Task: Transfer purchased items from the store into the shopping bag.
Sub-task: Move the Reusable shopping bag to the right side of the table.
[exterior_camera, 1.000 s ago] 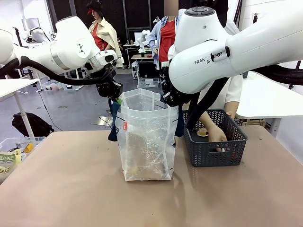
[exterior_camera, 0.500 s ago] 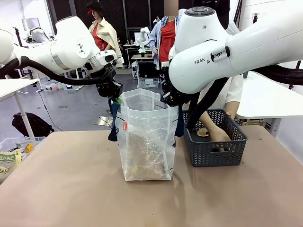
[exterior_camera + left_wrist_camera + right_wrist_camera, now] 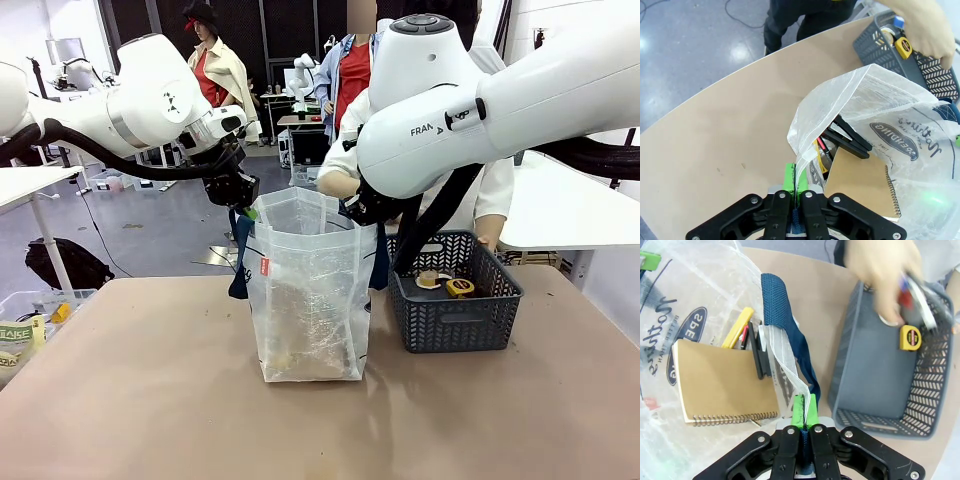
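shopping bag [image 3: 310,300] upright mid desk [image 3: 150,400], just beside basket [image 3: 455,305]. left tool [image 3: 796,174] and right tool [image 3: 804,409] each pressed together, pinching opposite bag rims. best: hold rims taut and wide apart, no sag, while person's hand [image 3: 882,275] brings items over.

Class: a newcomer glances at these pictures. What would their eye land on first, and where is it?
The clear bag standing mid-table, its mouth held wide by the left tool and right tool, each shut on one side of its rim. Inside lies a brown notebook. To the bag's right, a person's hand holds items above the grey basket.
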Robot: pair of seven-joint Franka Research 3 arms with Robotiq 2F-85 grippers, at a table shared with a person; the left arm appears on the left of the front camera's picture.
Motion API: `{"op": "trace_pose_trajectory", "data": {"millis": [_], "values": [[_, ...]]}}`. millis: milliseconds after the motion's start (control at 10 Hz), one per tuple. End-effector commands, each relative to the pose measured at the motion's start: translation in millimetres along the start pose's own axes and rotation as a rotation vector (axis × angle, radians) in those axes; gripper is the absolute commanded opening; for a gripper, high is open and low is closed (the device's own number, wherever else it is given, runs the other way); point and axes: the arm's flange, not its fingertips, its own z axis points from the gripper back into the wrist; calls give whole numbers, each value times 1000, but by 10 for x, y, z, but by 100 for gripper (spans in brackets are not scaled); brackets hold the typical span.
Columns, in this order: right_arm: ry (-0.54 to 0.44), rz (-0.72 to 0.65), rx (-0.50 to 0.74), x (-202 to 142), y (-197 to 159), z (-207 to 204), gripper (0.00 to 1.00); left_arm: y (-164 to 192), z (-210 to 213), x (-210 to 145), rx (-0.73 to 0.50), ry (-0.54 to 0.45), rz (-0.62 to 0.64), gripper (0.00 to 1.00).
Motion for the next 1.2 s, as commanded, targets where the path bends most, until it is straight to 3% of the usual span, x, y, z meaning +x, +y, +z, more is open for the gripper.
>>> {"op": "trace_pose_trajectory", "data": {"millis": [0, 1100], "values": [[2, -6, 15, -24, -17, 10, 0, 30, 13, -1, 0, -5, 6, 0], [2, -6, 15, -24, -17, 10, 0, 30, 13, -1, 0, -5, 6, 0]]}}
